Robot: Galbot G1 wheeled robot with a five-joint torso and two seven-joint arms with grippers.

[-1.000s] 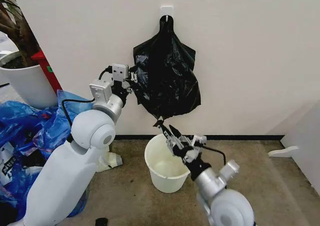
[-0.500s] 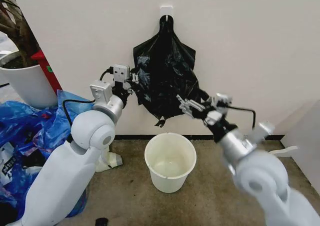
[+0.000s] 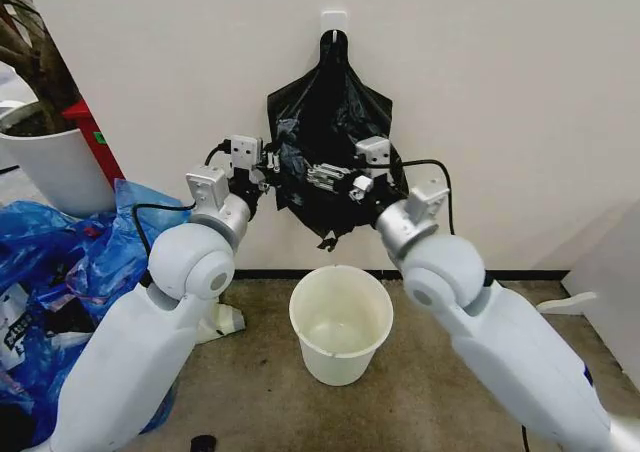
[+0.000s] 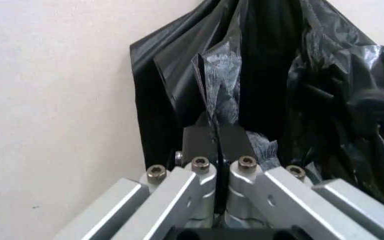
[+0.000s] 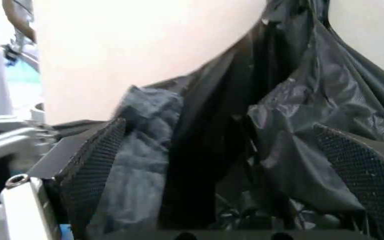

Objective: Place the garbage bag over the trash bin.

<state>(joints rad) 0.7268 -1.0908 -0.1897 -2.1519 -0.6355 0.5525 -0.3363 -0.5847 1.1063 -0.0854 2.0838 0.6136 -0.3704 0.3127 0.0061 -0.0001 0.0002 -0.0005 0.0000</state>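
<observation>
A plain indoor corner, perhaps an office: bare white wall (image 3: 520, 92), brown carpet (image 3: 250, 382), potted plant (image 3: 40, 152), piled blue bags (image 3: 60, 252).

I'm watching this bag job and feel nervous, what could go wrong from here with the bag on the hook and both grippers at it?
1. The bag hangs from a wall hook, and the left gripper is shut on a thin fold; pulling could tear the film.
2. The right gripper is open with film between its pads; it may catch only one layer, so the bag may not open.
3. The bin stands free on the floor; a swinging bag or arm might tip it.
</observation>
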